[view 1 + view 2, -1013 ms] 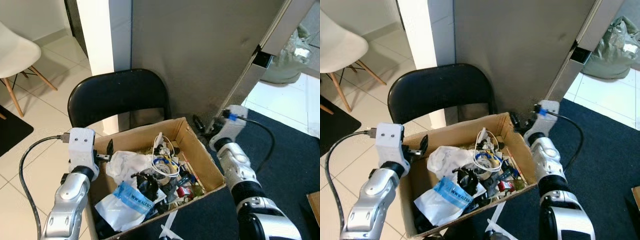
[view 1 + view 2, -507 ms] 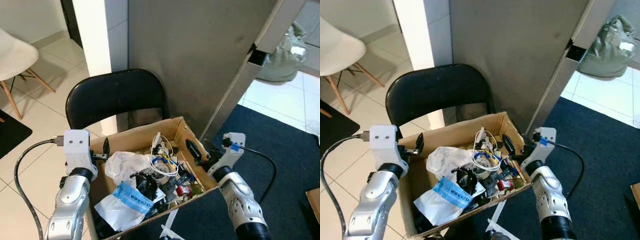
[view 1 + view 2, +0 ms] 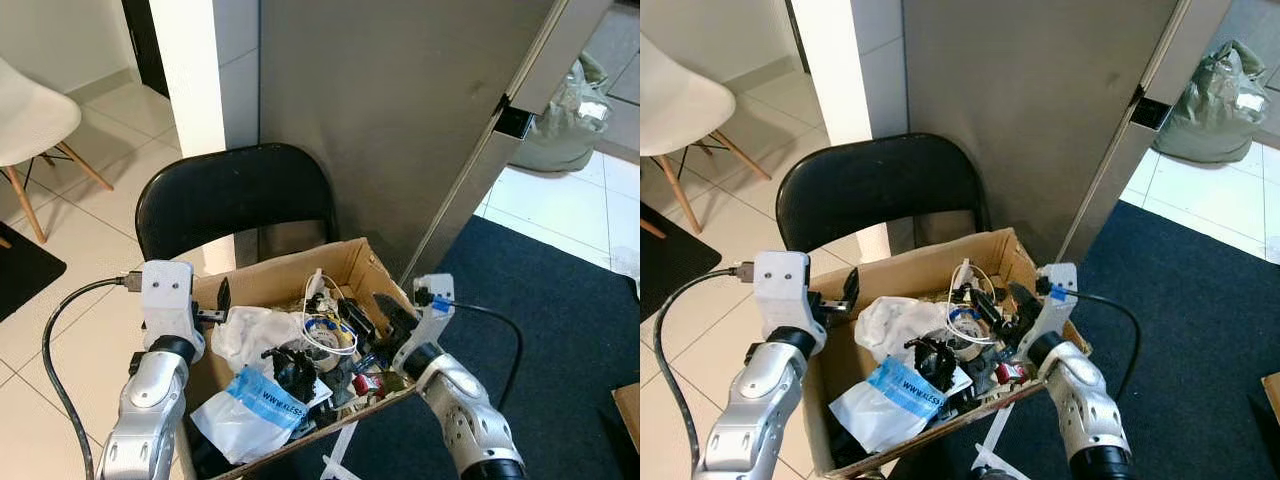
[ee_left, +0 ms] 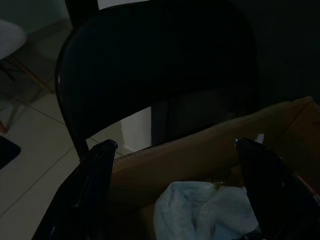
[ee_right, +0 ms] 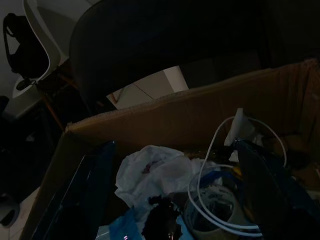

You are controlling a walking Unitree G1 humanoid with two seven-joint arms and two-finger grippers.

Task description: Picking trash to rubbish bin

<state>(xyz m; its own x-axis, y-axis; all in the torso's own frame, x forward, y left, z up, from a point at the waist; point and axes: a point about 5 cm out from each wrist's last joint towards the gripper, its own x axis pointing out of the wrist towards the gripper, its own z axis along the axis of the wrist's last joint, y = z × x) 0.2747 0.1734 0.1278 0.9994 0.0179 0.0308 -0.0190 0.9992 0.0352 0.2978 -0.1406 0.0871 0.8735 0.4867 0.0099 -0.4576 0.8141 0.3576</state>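
With both fingers spread, the right gripper (image 3: 998,303) is poised over the cardboard box (image 3: 915,268) of trash, where the white cable (image 3: 975,295) could be snagged and dragged out.

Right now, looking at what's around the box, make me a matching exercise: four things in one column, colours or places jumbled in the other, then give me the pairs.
Things:
1. chair
2. cable
3. rug
4. left gripper

Descriptions:
A. white, looped, lying in the box
B. dark blue, on the floor to the robot's right
C. black, standing behind the box
D. at the box's left wall, fingers open

Pairs: 1-C, 2-A, 3-B, 4-D
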